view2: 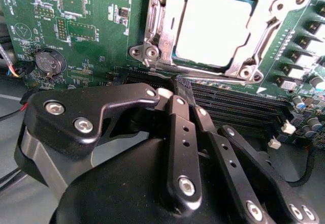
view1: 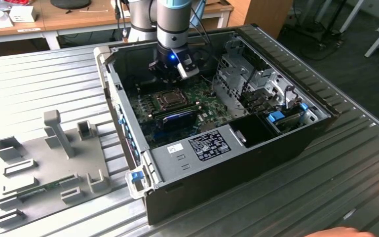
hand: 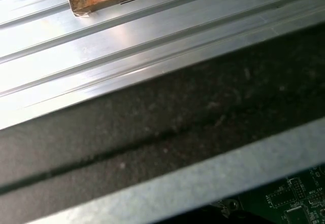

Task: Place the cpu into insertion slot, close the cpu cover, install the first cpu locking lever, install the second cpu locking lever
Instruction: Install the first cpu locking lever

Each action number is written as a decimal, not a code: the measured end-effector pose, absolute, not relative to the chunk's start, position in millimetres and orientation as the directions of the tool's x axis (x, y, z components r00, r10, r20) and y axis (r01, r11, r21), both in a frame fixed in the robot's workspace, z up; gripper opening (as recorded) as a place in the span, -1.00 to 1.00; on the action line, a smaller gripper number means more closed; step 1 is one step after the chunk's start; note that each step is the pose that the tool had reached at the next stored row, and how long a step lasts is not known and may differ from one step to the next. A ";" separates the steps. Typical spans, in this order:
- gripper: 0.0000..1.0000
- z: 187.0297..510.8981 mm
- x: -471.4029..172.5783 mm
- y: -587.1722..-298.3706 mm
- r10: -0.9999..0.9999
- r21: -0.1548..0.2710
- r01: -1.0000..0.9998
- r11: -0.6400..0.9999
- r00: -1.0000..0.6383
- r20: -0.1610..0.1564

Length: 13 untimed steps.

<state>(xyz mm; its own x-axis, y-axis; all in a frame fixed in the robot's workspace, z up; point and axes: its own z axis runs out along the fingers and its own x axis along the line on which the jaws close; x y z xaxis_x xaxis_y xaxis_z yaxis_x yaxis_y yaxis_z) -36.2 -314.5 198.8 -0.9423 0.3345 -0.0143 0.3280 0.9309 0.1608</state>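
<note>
While the gripper [view2: 167, 96] hung just short of the insertion slot [view2: 143, 51], its fingertips were pressed together with nothing between them. The cpu [view2: 213, 28] lay flat inside that slot, grey top facing outward. It was square with no long axis, its edges parallel to the slot rim. The cpu cover [view2: 265, 36] lay down over it, framing it. Black memory slots [view2: 238, 104] ran between slot and gripper.
</note>
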 end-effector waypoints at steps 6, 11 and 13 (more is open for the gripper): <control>-0.79 199.7 -36.3 -314.6 0.335 0.161 0.329 0.931 -0.942 -0.014; -0.79 200.4 -36.5 -314.5 0.336 0.161 0.329 0.930 -0.942 -0.014; -0.79 200.5 -36.6 -314.5 0.336 0.161 0.330 0.930 -0.942 -0.015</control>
<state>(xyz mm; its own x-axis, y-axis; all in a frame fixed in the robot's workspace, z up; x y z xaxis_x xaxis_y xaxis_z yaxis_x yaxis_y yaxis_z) -36.6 -314.5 200.5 -0.9417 0.3361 -0.0146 0.3296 0.9303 0.1610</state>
